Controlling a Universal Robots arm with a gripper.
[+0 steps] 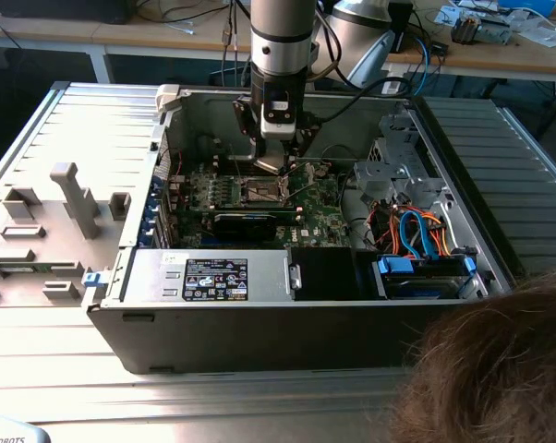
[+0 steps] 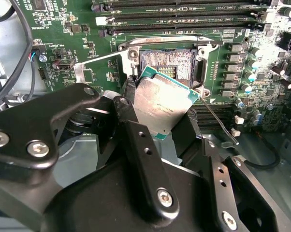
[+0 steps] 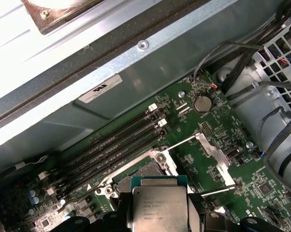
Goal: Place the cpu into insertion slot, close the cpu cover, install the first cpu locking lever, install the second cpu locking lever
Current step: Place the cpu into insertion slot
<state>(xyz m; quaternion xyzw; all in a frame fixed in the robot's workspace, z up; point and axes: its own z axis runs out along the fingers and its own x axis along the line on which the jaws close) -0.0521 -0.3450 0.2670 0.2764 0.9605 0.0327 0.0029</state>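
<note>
Our tool (image 2: 157, 121) grips the cpu (image 2: 161, 99) by opposite edges, tilted over the insertion slot (image 2: 170, 62); we judge it light, rigid, fragile underneath.

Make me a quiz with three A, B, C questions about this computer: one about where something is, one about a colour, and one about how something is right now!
1. Where is the cpu?
A. On the floor.
B. In the pincer, above the insertion slot.
C. In a person's hand.

2. What colour is the motherboard?
A. Red.
B. White.
C. Green.

3. How is the insertion slot?
A. Open and empty.
B. Holding a chip.
C. Under a shut lid.

Answers:
1. B, as both wrist views show the pincer clamping it over the socket.
2. C, as the board is green.
3. A, as its bare contacts show.
</note>
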